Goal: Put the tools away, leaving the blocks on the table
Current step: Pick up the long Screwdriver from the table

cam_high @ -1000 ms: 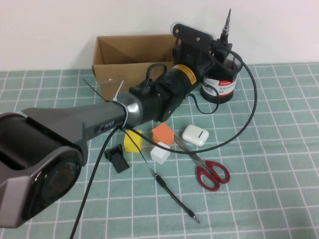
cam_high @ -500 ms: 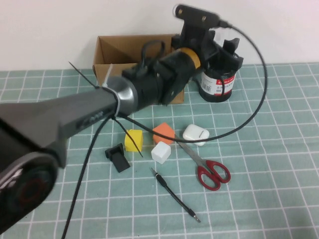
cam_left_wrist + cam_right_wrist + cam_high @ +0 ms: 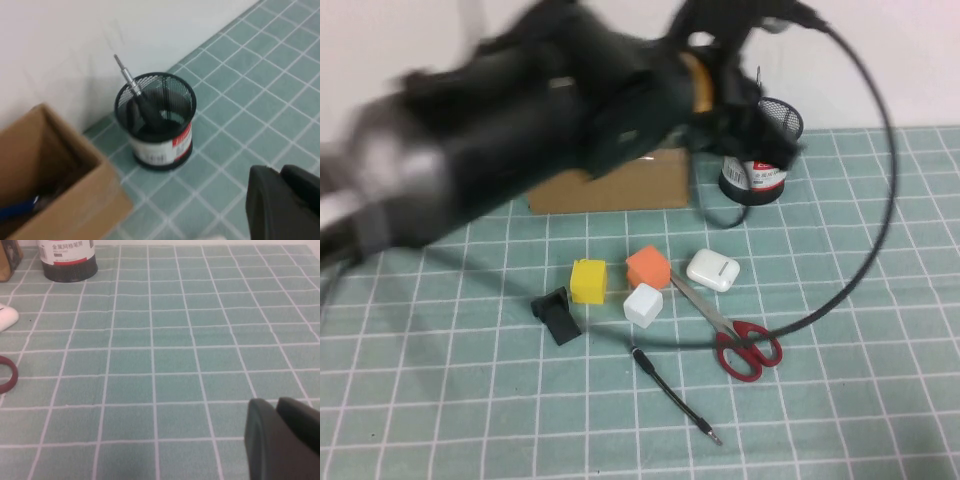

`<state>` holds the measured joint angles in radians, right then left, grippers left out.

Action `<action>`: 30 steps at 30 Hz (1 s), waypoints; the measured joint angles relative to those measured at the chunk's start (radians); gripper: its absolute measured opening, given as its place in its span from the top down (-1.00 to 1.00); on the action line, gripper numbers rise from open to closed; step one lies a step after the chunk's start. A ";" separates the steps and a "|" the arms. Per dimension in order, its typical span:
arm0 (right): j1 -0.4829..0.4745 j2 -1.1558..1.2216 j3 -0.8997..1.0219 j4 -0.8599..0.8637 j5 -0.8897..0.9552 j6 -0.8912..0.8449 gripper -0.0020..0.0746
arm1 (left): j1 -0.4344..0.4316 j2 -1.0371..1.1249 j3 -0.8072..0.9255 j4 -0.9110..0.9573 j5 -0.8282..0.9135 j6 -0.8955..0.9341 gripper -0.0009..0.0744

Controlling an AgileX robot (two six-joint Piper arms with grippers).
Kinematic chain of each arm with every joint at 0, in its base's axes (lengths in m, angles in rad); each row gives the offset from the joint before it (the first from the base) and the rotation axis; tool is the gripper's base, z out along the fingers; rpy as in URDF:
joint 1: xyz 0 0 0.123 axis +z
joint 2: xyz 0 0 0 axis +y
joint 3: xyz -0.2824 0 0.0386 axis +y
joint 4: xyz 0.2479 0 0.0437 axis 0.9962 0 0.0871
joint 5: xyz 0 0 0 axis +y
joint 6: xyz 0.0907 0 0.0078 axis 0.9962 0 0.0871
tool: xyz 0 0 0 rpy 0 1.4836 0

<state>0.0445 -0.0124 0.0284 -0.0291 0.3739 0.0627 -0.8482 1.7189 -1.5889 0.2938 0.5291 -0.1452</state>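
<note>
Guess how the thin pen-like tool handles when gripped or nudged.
The thin pen-like tool looks round and slender, so a sideways nudge probably rolls it. Lying flat on the table, it leaves little height to grip, so the fingers may slip. Left gripper is above the mesh pen cup; right gripper hovers low over tiles.

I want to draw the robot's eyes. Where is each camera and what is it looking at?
High view: raised at the front of the table, looking down at the blocks, scissors and thin tool; the blurred left arm fills the top.
Left wrist view: above the mesh cup holding the screwdriver; the left claw shows at the edge.
Right wrist view: low over bare tiles; the right claw shows.
All three share the cup.
</note>
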 joint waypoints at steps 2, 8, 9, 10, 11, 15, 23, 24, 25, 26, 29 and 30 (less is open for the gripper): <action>0.000 0.000 0.000 0.000 0.000 0.000 0.97 | 0.002 -0.086 0.081 0.002 0.000 -0.021 0.96; 0.000 0.000 0.000 0.000 0.000 0.000 0.97 | 0.009 -0.360 0.386 0.020 -0.048 -0.096 0.98; 0.000 0.000 0.000 0.000 0.000 0.000 0.97 | 0.009 -0.412 0.434 0.020 -0.061 -0.110 0.98; 0.000 0.000 0.000 0.000 0.000 0.000 0.97 | 0.009 -0.462 0.480 0.022 -0.069 -0.123 0.98; 0.000 0.000 0.000 0.000 0.000 0.000 0.97 | 0.009 -0.510 0.513 0.022 -0.076 -0.131 0.98; 0.000 0.000 0.000 0.000 0.000 0.000 0.97 | 0.009 -0.658 0.644 0.022 -0.090 -0.156 0.98; 0.000 0.000 0.000 0.000 0.000 0.000 0.97 | 0.009 -0.834 0.779 0.023 -0.074 -0.199 0.98; 0.000 0.000 0.000 0.000 0.000 0.000 0.97 | 0.009 -0.847 0.784 0.025 -0.072 -0.201 0.98; 0.000 0.000 0.000 0.000 0.000 0.000 0.97 | 0.009 -0.857 0.785 0.027 -0.072 -0.203 0.98; 0.000 0.000 0.000 0.000 0.000 0.000 0.97 | 0.009 -0.861 0.786 0.027 -0.072 -0.203 0.98; 0.000 0.000 0.000 0.000 0.000 0.000 0.97 | 0.009 -0.866 0.788 0.029 -0.076 -0.203 0.98; 0.000 0.000 0.000 0.000 0.000 0.000 0.97 | 0.009 -0.866 0.788 0.029 -0.076 -0.208 0.98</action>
<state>0.0445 -0.0124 0.0284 -0.0291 0.3739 0.0627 -0.8389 0.8527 -0.8013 0.3225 0.4528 -0.3528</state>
